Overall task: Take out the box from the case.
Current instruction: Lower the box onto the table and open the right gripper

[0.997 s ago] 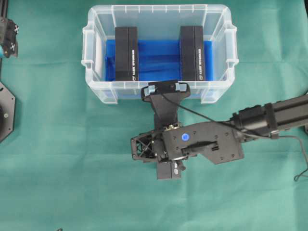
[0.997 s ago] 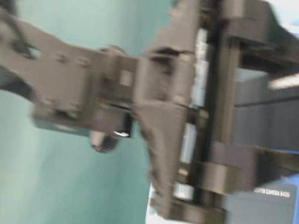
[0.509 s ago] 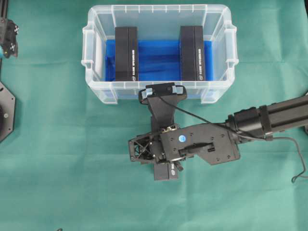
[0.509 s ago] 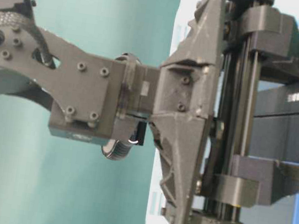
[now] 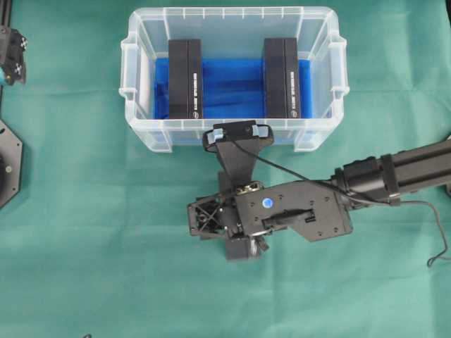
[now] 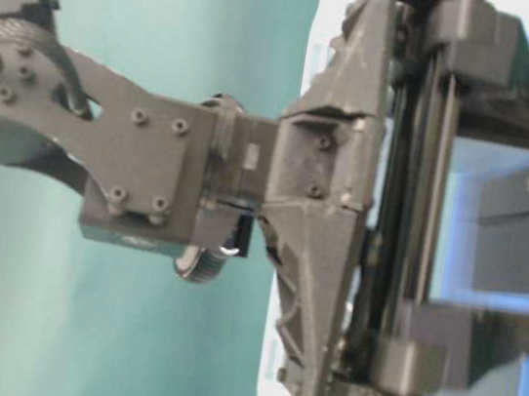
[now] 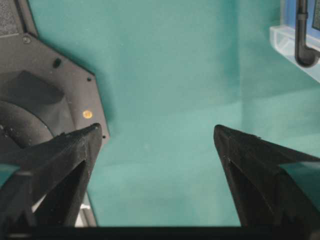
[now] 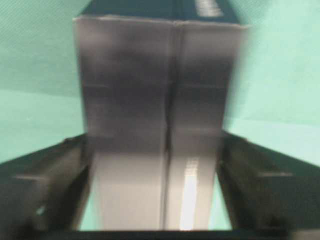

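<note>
Okay, so your right gripper (image 8: 155, 150) sits over the green cloth (image 5: 106, 246) with a black box (image 8: 160, 75) between its jaws, spread wide enough that slivers of cloth show on both sides. Your left gripper (image 7: 157, 132) gapes wide with nothing in it. Farther back, the case (image 5: 232, 130) holds two more black boxes (image 5: 185, 77) (image 5: 282, 77).

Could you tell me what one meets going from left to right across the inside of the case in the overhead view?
Left wall of the case → left black box → bare blue cloth → right black box → right wall.
</note>
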